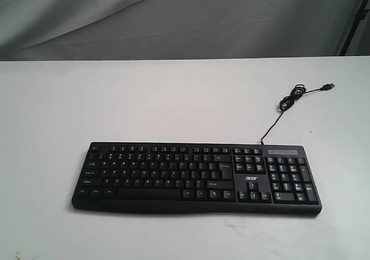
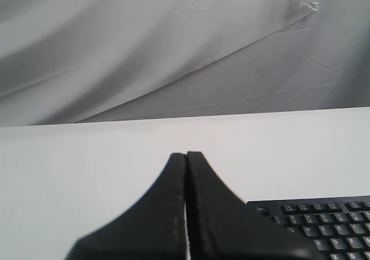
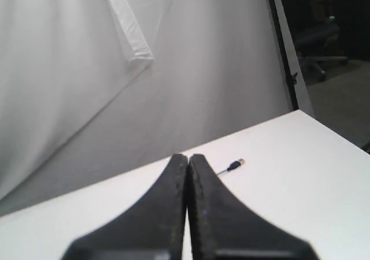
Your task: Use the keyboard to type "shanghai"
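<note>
The black keyboard (image 1: 196,178) with white legends and an acer logo lies flat on the white table, toward its front. Its thin black cable (image 1: 287,104) coils behind it and ends in a USB plug (image 1: 328,87). Neither arm shows in the exterior view. In the left wrist view my left gripper (image 2: 186,155) is shut with nothing in it, held above the table beside the keyboard's top-left corner (image 2: 324,222). My right gripper (image 3: 188,156) is also shut and empty, with the USB plug (image 3: 235,165) on the table beyond its tips.
The white table (image 1: 144,104) ends at a far edge against a grey cloth backdrop (image 1: 173,17). A dark stand (image 1: 354,17) rises at the far right. The right wrist view shows the table's side edge (image 3: 338,136) and a dark floor with a chair base (image 3: 318,46).
</note>
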Controlling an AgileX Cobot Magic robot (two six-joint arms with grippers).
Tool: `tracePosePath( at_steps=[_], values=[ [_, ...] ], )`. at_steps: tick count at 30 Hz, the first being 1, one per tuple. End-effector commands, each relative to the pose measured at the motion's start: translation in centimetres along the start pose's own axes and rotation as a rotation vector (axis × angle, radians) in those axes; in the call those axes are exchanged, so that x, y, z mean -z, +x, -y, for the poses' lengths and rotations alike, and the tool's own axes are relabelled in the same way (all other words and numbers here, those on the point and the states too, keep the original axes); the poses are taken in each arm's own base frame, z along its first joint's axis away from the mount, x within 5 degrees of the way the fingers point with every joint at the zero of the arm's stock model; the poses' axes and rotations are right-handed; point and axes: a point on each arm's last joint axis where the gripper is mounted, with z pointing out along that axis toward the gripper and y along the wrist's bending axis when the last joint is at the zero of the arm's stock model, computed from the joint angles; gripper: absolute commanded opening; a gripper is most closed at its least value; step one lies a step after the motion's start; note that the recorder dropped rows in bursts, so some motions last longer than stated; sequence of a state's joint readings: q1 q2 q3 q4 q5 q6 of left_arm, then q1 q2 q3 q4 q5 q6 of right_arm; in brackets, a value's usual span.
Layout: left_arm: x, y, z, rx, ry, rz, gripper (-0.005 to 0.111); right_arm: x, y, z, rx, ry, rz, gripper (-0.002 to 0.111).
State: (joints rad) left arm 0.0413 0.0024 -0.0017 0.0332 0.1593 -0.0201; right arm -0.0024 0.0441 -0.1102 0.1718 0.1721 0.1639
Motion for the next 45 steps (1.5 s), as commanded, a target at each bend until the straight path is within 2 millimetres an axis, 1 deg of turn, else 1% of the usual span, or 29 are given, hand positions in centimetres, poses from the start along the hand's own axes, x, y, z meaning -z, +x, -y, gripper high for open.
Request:
tracePosePath(
  at_steps=[1,3,6,9,11,13,15,17,21,45],
  values=[
    [0.0,0.0,0.0,0.002,0.007,0.007,0.000,0.1,0.8,0.3,0.158,0.024,-0.074,0.000],
    [0.0,0.0,0.0,0.002,0.007,0.007,0.000,0.1,0.9,0.3,0.253,0.022,-0.094,0.000],
    [0.0,0.0,0.0,0.002,0.007,0.007,0.000,0.1,1.1,0.5,0.317,0.038,-0.113,0.000],
    [0.0,0.0,0.0,0.002,0.007,0.007,0.000,0.3,1.5,0.8,0.317,0.066,-0.116,0.000],
    [0.0,0.0,0.0,0.002,0.007,0.007,0.000,0.2,2.3,1.2,0.285,0.085,-0.122,0.000],
    [0.0,0.0,0.0,0.002,0.007,0.007,0.000,0.0,3.7,1.7,0.269,0.098,-0.146,0.000],
    [0.0,0.0,0.0,0.002,0.007,0.007,0.000,-0.1,3.8,1.8,0.268,0.097,-0.129,0.000],
    [0.0,0.0,0.0,0.002,0.007,0.007,0.000,0.0,4.3,2.1,0.301,0.114,-0.192,0.000],
    [0.0,0.0,0.0,0.002,0.007,0.007,0.000,0.1,4.4,2.2,0.303,0.137,-0.209,0.000],
    [0.0,0.0,0.0,0.002,0.007,0.007,0.000,0.1,4.5,2.2,0.295,0.134,-0.209,0.000]
  ],
)
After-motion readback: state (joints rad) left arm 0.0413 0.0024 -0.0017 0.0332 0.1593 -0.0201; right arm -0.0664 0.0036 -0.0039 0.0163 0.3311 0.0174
